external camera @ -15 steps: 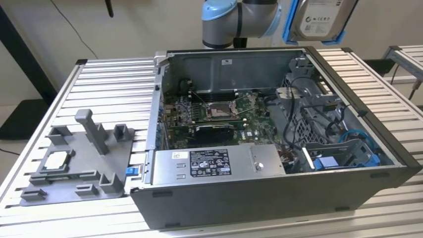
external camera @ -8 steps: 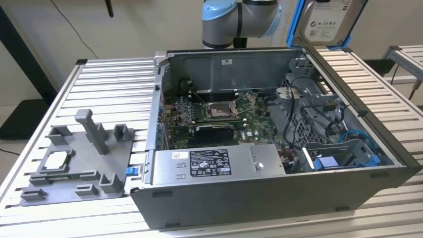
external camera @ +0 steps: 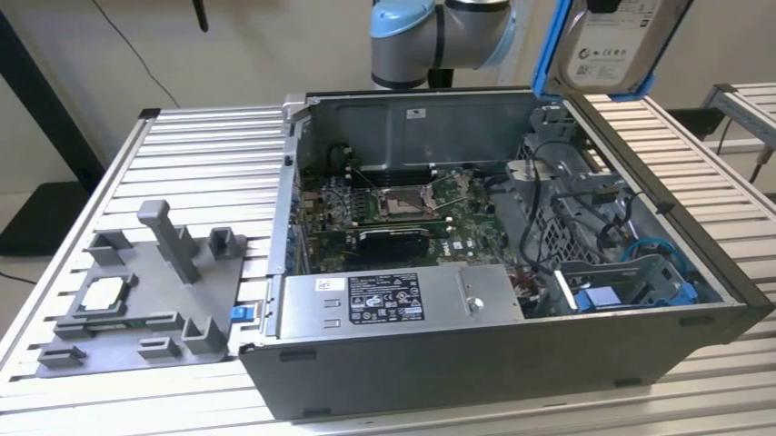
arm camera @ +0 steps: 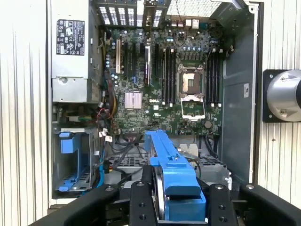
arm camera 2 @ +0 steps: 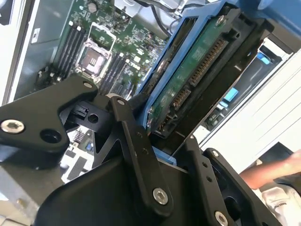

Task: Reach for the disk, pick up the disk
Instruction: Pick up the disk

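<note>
**A:** What is nearest the arm's cameras?

**B:** The gripper [arm camera: 181, 207] itself, with black linkage arms on either side. In both wrist views its jaws are clamped on the disk [arm camera 2: 188, 77], pressing against the bright blue bracket that frames it. In the second wrist view the disk's green circuit board and connector row face the camera.

**A:** Where is the disk relative to the computer case?

**B:** Lifted clear of it. In the exterior view the disk [external camera: 612, 41] hangs above the computer case [external camera: 510, 363], over its far corner on the exterior view's right, white label outward, touching nothing but the gripper.

**A:** And inside the case?

**B:** Below the disk sit an open blue bay [arm camera: 70, 162], loose cables, and further in the motherboard [arm camera: 160, 80] with its bare processor socket. The power supply [external camera: 394, 300] lies along the case's near wall in the exterior view.

**A:** So how far along is the task?

**B:** I judge both steps done: reached, gripped and raised. Nothing of the pick-up looks left.

**A:** Anything beyond the case?

**B:** A grey fixture tray [external camera: 140, 300] beside it on the slatted table [external camera: 194, 145].
</note>
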